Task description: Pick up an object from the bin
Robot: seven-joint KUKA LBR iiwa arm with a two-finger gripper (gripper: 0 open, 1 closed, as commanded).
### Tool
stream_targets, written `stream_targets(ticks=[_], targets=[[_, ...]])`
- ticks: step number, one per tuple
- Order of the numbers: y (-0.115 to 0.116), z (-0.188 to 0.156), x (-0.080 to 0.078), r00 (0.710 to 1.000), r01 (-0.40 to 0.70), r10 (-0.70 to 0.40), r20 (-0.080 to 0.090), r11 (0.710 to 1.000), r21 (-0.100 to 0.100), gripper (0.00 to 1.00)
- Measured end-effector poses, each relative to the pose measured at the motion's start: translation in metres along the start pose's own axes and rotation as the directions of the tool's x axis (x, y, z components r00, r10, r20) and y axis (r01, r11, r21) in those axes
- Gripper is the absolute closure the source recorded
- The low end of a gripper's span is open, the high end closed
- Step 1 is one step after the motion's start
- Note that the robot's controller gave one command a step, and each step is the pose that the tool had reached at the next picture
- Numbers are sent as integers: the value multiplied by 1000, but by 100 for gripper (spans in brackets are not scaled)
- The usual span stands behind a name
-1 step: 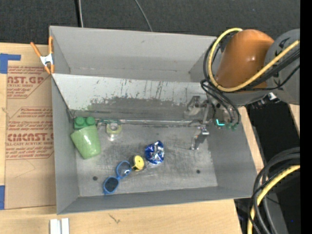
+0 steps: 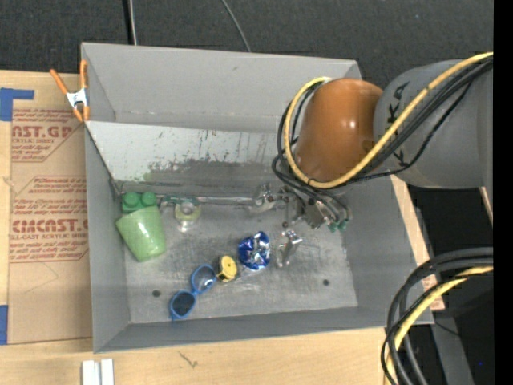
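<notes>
The hand (image 2: 290, 242) beside crumpled blue-white lump (image 2: 256, 252)

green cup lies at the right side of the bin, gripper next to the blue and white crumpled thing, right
Not quite: the camera view shows the green cup at the left side of the bin. The gripper is indeed next to the blue and white crumpled thing.

Dark unlit backdrop (image 2: 361, 14), black pole (image 2: 127, 6) against it
</notes>
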State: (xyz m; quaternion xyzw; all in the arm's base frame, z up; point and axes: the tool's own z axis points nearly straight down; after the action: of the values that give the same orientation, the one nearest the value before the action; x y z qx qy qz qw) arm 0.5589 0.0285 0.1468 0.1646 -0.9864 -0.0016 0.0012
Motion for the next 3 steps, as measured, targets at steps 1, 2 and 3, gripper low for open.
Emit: stream_targets(ticks=[1, 2, 3], targets=[[7, -2, 3, 998, 70, -70, 3, 998, 3, 0], [7, 6, -3, 978, 208, -208, 3, 978, 4, 0], [4, 74, -9, 972, 236, -236, 12, 972, 5, 0]])
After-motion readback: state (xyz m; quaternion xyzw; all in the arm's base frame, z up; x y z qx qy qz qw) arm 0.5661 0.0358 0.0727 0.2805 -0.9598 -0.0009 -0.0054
